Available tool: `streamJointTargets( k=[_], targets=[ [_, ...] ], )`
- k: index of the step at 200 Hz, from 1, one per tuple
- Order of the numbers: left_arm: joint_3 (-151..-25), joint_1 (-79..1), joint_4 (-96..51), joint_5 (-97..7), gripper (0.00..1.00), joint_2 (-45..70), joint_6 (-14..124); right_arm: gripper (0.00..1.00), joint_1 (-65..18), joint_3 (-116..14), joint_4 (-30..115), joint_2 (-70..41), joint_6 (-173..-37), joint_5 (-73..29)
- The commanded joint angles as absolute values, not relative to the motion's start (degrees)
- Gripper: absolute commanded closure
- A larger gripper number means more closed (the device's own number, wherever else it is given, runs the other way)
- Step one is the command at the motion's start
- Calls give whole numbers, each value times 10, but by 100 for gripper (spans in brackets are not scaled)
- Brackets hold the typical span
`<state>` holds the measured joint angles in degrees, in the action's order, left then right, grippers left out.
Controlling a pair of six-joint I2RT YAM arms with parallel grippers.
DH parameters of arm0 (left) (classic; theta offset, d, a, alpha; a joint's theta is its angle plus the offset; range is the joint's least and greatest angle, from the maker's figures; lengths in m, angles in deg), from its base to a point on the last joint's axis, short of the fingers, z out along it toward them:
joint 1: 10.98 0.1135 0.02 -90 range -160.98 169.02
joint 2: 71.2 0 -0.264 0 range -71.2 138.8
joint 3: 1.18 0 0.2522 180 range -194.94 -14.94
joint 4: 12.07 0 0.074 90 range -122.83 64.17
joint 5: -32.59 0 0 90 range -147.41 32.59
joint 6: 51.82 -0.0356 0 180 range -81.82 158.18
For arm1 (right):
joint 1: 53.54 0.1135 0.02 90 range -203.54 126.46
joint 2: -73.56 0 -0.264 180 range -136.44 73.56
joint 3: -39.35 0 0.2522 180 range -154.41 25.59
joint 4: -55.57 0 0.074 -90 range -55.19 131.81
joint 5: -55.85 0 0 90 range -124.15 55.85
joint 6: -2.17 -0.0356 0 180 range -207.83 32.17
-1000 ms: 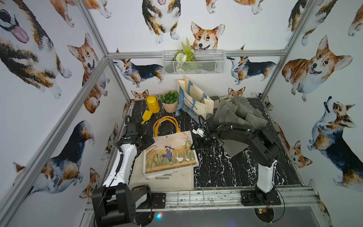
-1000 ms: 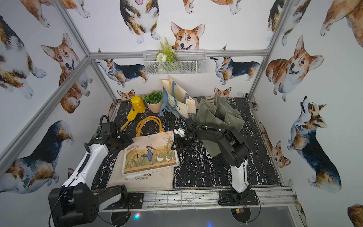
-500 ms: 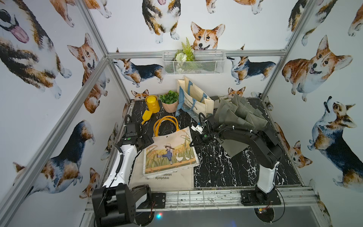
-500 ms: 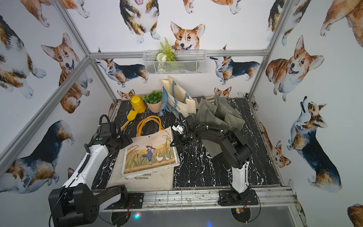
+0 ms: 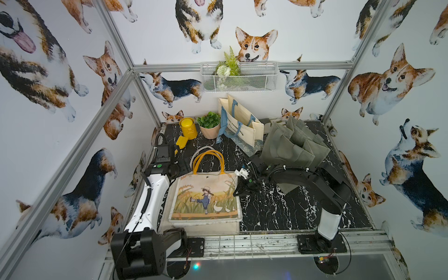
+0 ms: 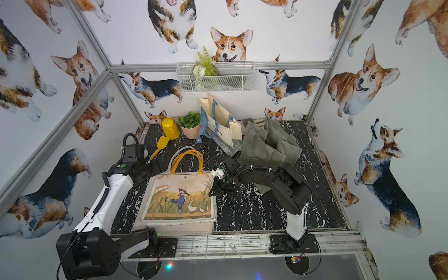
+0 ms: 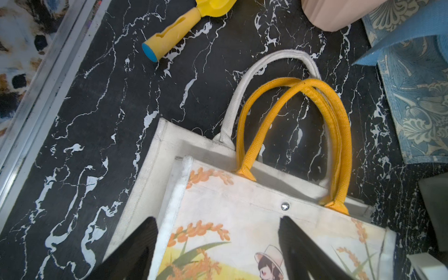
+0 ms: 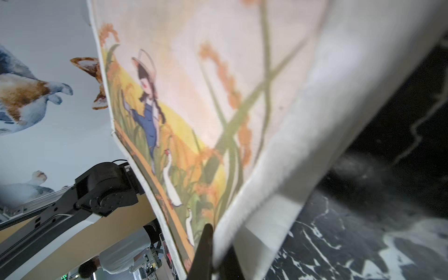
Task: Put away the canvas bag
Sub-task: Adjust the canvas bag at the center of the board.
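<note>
- The bag [image 5: 204,196], girl-and-geese print facing up, lies flat low in both top views, a little left of centre, with its yellow handles [image 5: 208,152] pointing up the frame.
- It rests on a cream bag [image 5: 206,229], which peeks out along its lower edge. That bag's white handle [image 7: 286,53] loops beside the yellow ones.
- The right gripper [image 6: 211,193] is at the bag's right edge, and the right wrist view shows its fingers [image 8: 203,254] pinched tight on that white hem.
- The left gripper [image 7: 217,219] hovers over the bag's upper left corner, fingers [image 7: 138,247] spread wide and gripping nothing.
- Up the frame from the left arm are a yellow scoop [image 6: 162,143], a yellow can [image 6: 170,128] and a potted plant [image 6: 191,126].
- At upper centre a blue-handled tote [image 5: 242,121] stands by the back wall, with green bags [image 5: 291,143] to its right, all on the black marble table [image 5: 278,213].
</note>
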<state>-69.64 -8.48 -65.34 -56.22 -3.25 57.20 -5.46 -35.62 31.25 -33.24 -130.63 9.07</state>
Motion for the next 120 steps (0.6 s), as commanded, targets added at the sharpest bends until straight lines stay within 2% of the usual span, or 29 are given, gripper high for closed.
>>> streamJointTargets(
  k=[1,18,34,57,86,120],
  targets=[
    [-686,-91,-668,-546,22,-29,575,78,-49,-356,312,-342,-1311,70],
    [-671,-95,-672,-540,23,-33,599,73,-49,-395,199,-333,-1236,4],
    [-652,-95,-669,-536,26,-43,635,62,-49,-409,136,-292,-1173,-83],
    [-603,-104,-641,-496,31,-50,684,57,-49,-396,126,-226,-1104,-145],
    [-568,-147,-603,-503,34,-41,721,51,-49,-387,136,-159,-1033,-212],
    [-541,-161,-542,-516,33,23,731,36,-65,-409,119,-110,-946,-290]
  ],
)
